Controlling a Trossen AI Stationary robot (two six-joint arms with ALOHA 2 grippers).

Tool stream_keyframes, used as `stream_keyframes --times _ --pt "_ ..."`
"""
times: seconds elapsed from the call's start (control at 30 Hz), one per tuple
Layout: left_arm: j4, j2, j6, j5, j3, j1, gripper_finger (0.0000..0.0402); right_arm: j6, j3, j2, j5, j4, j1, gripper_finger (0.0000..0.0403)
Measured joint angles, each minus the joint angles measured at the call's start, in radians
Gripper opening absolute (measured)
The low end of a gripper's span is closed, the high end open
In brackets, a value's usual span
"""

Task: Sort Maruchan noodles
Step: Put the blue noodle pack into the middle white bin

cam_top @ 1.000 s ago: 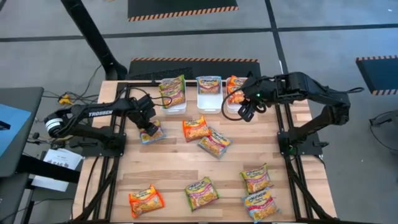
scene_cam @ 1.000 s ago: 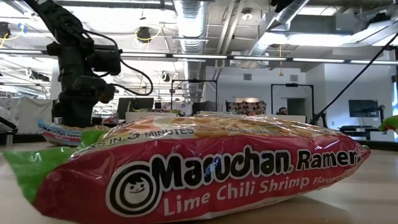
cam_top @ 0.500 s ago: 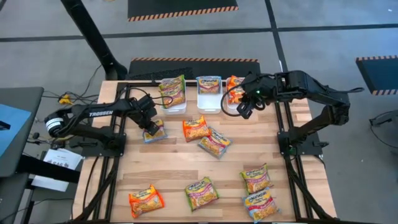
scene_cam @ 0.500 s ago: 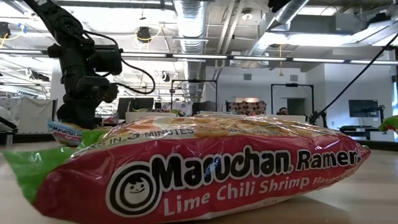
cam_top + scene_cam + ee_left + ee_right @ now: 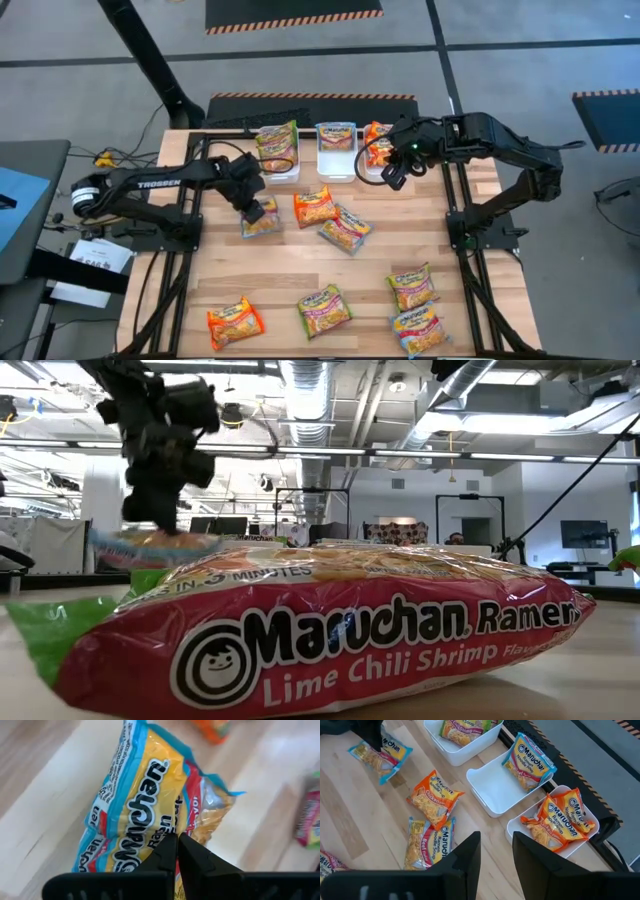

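A blue-edged Maruchan noodle packet (image 5: pixel 264 217) hangs above the table's left half, with my left gripper (image 5: pixel 252 206) shut on it; the low view shows the blue-edged packet (image 5: pixel 150 545) clear of the table. My right gripper (image 5: pixel 393 180) stands open and holds nothing, high over the table just in front of the right bin (image 5: pixel 372 166). Three white bins at the far edge hold green-edged (image 5: pixel 277 146), blue-edged (image 5: pixel 335 136) and orange (image 5: pixel 559 817) packets. Loose packets lie flat on the table, among them an orange one (image 5: pixel 315 205) and a Lime Chili Shrimp one (image 5: pixel 320 635). My left gripper pinches the blue-edged packet's wrapper (image 5: pixel 165 827) between its two shut fingers, close to the packet's middle. The fingers slant down onto it from above. The packet hangs below the fingers, lifted clear of the table and roughly level.
More packets lie along the table's near edge: an orange one (image 5: pixel 235 322), a green-edged one (image 5: pixel 325 308) and two at the near right (image 5: pixel 412 286). A beef packet (image 5: pixel 346 228) lies mid-table. Bare wood lies between the middle packets and the near row.
My left gripper has taken hold of the blue-edged packet, risen with it and gone toward the table's right edge. The packet, which lay flat on the table, now hangs clear of it.
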Motion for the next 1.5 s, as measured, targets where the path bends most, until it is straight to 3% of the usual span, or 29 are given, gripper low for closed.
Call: stream_keyframes --times 0.23,0.53,0.77,1.0,1.23,1.5 --pt "0.049 -0.001 -0.036 -0.044 0.094 -0.074 0.0001 -0.002 0.000 0.000 -0.004 0.012 -0.005 0.0137" --pt "0.155 0.004 -0.029 -0.112 0.215 -0.088 0.0000 -0.026 0.000 -0.025 -0.061 0.035 -0.062 0.0137" --pt "0.175 0.014 0.028 -0.165 0.294 -0.088 0.0000 -0.093 0.000 -0.035 -0.180 0.133 -0.125 0.0136" --pt "0.233 0.014 0.070 -0.187 0.335 -0.088 0.0000 -0.160 0.000 -0.032 -0.259 0.216 -0.175 0.0136" --pt "0.238 0.013 0.088 -0.191 0.354 -0.087 0.0000 -0.157 0.001 -0.013 -0.265 0.268 -0.182 0.0158" --pt "0.141 0.013 0.137 -0.163 0.353 -0.084 0.0000 -0.137 -0.001 0.005 -0.265 0.264 -0.174 0.0187"
